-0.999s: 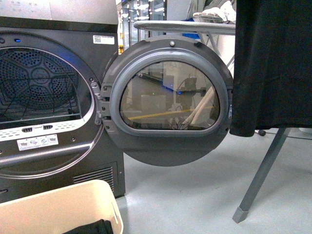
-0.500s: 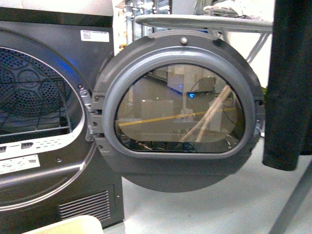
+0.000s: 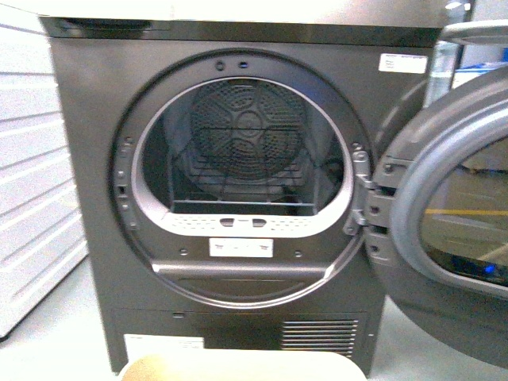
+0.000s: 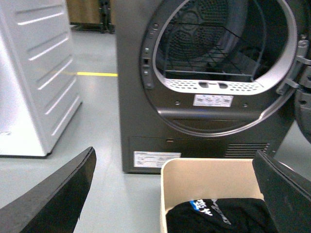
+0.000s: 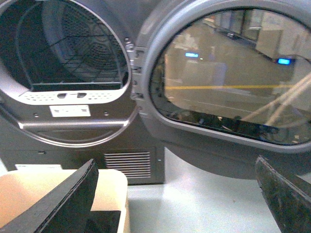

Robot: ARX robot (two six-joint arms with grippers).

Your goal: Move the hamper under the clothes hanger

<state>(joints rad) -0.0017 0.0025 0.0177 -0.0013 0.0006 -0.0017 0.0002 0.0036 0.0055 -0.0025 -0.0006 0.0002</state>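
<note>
1. The beige plastic hamper with rounded corners [image 4: 209, 179] sits on the floor, just in front of the big dark grey metal dryer [image 3: 87, 159]. A black piece of clothing [image 4: 218, 218] lies inside it.
2. Our left gripper [image 4: 173, 153] has its fingers wide apart. So does our right gripper [image 5: 175, 161]. Neither one seems to touch the hamper.
3. We think the job now is to get a good hold of the rim, one gripper on each side.
4. We should keep the hamper level and steer it away from the round open dryer door [image 3: 444, 198].
5. We cannot see the clothes hanger, so we must look for it first.
</note>
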